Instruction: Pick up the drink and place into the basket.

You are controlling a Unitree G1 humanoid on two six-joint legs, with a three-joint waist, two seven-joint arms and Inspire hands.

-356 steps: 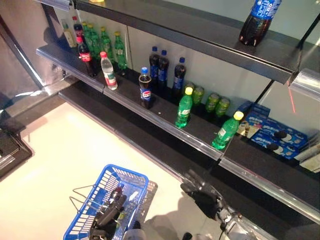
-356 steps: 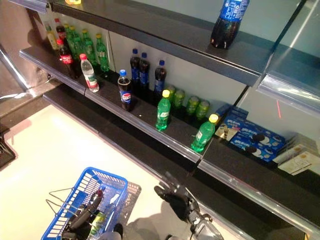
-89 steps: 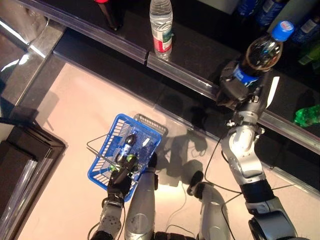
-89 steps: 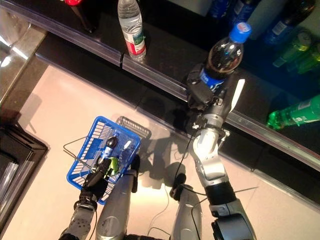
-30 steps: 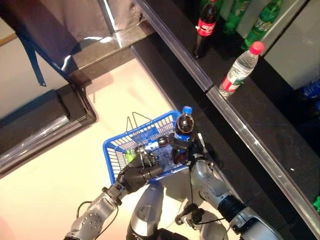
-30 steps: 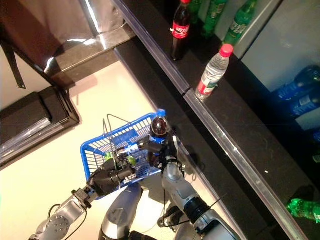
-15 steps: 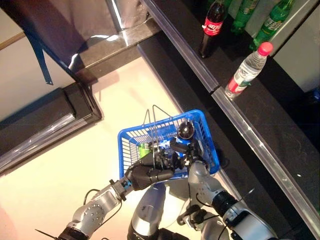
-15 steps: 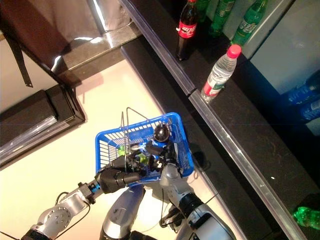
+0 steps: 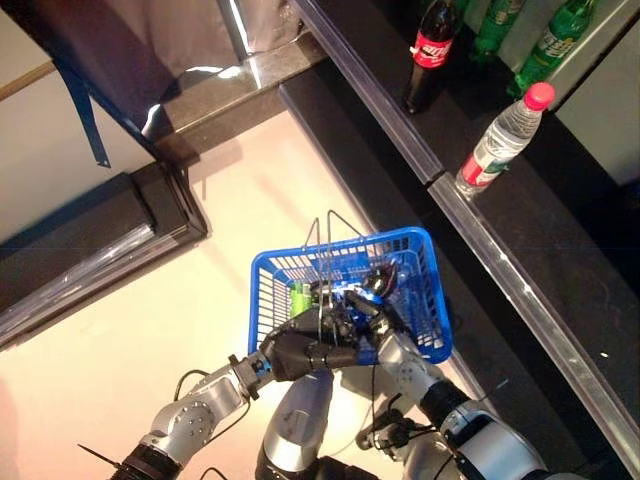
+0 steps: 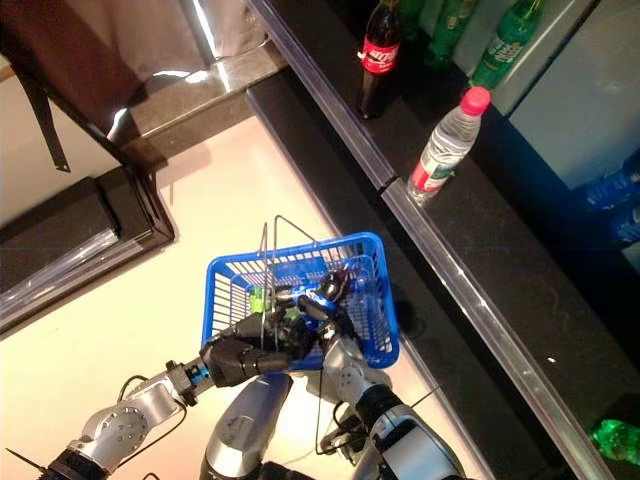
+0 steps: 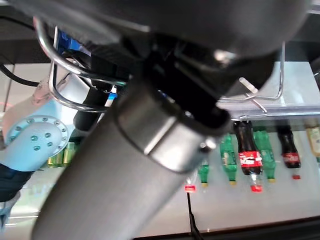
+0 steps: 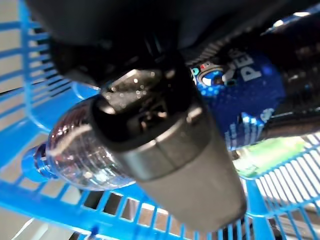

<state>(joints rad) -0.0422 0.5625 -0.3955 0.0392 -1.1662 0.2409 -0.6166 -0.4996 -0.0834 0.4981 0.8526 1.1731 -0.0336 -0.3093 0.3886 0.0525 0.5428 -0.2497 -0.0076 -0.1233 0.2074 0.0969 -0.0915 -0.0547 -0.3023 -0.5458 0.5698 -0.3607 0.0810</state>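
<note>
My left hand [image 9: 305, 352] is shut on the thin wire handles [image 9: 322, 262] of the blue basket [image 9: 266, 275] and holds it raised in front of me. The handles also show in the left wrist view [image 11: 52, 55]. My right hand [image 9: 365, 312] reaches into the basket, shut on a dark cola bottle [image 9: 380, 283] with a blue label. In the right wrist view the bottle [image 12: 235, 85] lies tipped on its side against the basket's mesh [image 12: 150, 220], with my thumb [image 12: 165, 145] across it. A green drink [image 9: 299, 297] lies in the basket too.
A dark shelf with a metal front rail [image 9: 470, 225] runs along the right. On it stand a red-capped water bottle [image 9: 500, 145], a red-labelled cola bottle [image 9: 426, 50] and green bottles [image 9: 555, 35]. A dark low platform [image 9: 90, 245] lies on the floor at the left.
The cola bottle stood upright in my right hand at the basket's edge; it now lies tipped down inside the basket. The basket has come up and to the right under it.
</note>
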